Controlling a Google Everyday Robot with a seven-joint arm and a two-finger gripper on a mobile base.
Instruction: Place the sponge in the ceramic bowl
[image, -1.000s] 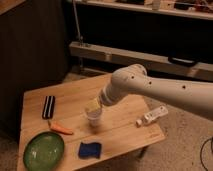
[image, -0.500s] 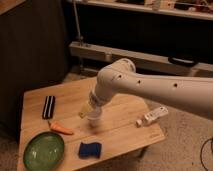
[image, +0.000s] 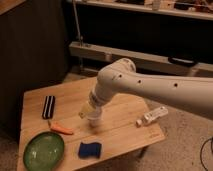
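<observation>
The dark blue sponge (image: 90, 149) lies flat near the front edge of the wooden table (image: 125, 127). The green ceramic bowl (image: 43, 150) sits to its left at the front left corner, with nothing in it. My gripper (image: 86, 112) hangs at the end of the white arm over the middle of the table, behind and above the sponge and apart from it. It is right beside a small translucent cup (image: 95, 120).
A black striped block (image: 48, 106) lies at the back left of the table. An orange carrot-like piece (image: 63, 129) rests just behind the bowl. A white object (image: 152, 116) lies near the right edge. Dark shelving stands behind the table.
The arm has moved only slightly left and up, keeping the gripper over the middle of the table. The sponge, bowl and other items have not moved.
</observation>
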